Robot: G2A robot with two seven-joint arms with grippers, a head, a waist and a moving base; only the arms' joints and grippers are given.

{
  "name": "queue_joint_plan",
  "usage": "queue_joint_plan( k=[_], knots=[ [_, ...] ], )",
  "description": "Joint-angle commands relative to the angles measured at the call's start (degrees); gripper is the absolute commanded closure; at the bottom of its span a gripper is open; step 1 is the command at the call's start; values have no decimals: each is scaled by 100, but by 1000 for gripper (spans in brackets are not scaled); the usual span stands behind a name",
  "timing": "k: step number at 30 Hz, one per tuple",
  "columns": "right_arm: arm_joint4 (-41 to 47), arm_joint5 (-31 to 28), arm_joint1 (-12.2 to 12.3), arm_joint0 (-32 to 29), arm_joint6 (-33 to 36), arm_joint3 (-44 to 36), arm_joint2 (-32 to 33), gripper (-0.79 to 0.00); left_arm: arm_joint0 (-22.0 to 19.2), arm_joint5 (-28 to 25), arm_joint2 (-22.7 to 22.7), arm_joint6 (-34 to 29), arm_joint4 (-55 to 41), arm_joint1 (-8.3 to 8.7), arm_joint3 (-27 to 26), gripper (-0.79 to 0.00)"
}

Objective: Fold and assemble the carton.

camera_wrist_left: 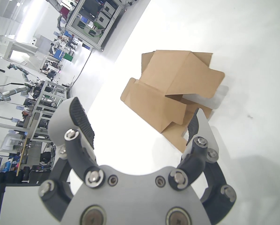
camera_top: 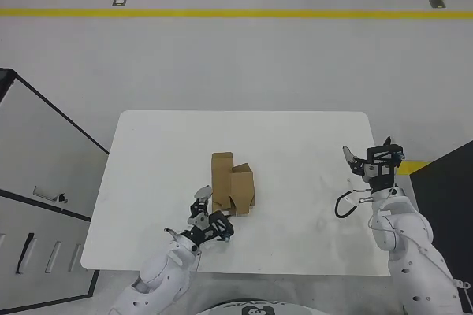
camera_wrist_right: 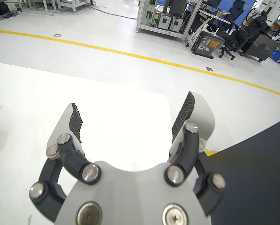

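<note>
Half-folded carton (camera_top: 232,185) at mid-desk (camera_top: 299,134), flaps loose. Just near of it, left fingers (camera_wrist_left: 80,118) spread wide, empty, one tip beside a near flap, likely poised to press. Right fingers (camera_wrist_right: 188,111) open, empty, parked far right.

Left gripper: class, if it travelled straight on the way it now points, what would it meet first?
Most likely the carton, just ahead of the open left gripper, though depth is unclear.
</note>
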Motion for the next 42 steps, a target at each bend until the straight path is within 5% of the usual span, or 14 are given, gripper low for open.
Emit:
queue_joint_plan(
  k=[1, 42],
  knots=[
    [0, 0, 0, 0, 0, 0, 0, -785, -16, 39, 68, -49, 58, -11, -17, -785],
    [0, 0, 0, 0, 0, 0, 0, -785, -437, 891, 704, -1218, 360, -255, 419, -785]
  ],
)
